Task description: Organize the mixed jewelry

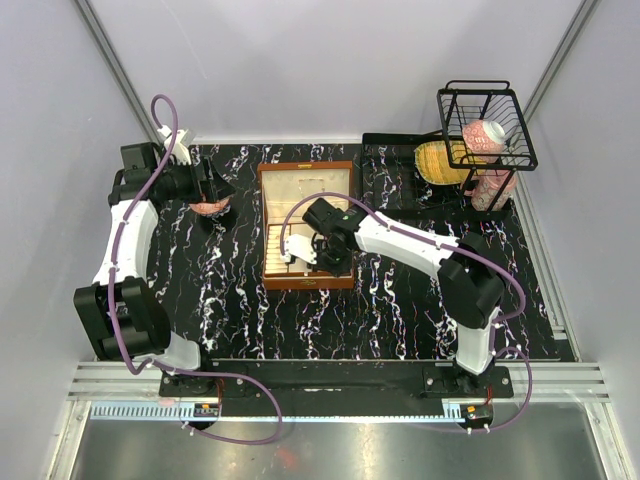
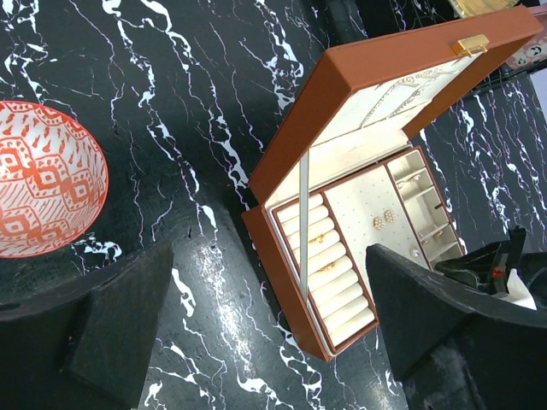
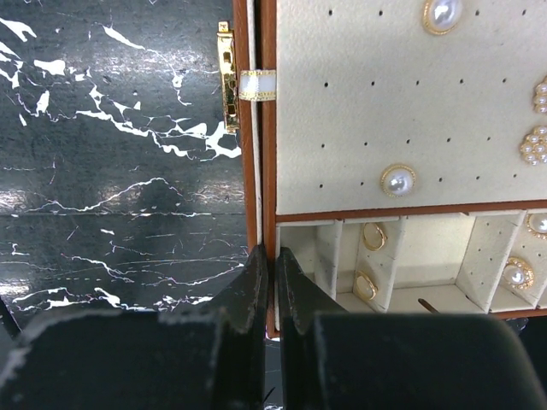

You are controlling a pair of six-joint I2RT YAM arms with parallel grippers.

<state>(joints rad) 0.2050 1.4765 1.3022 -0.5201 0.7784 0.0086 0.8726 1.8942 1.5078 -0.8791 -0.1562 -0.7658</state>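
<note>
Right claw (image 3: 272, 256) beside gold jewelry (image 3: 373, 237)

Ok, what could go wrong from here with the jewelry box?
The right gripper is shut right against the box wall, so a sideways move might shove the box. The gold pieces sit in narrow compartments, so the fingers may not fit in and could knock them around. The lid stands open close to the right arm, which could catch it.

A robotics lab cell: plain white walls (image 1: 330, 60); aluminium rail (image 1: 330, 372) in front; cabled robot arms (image 1: 410, 240) on a marbled tabletop (image 1: 250, 310).
</note>
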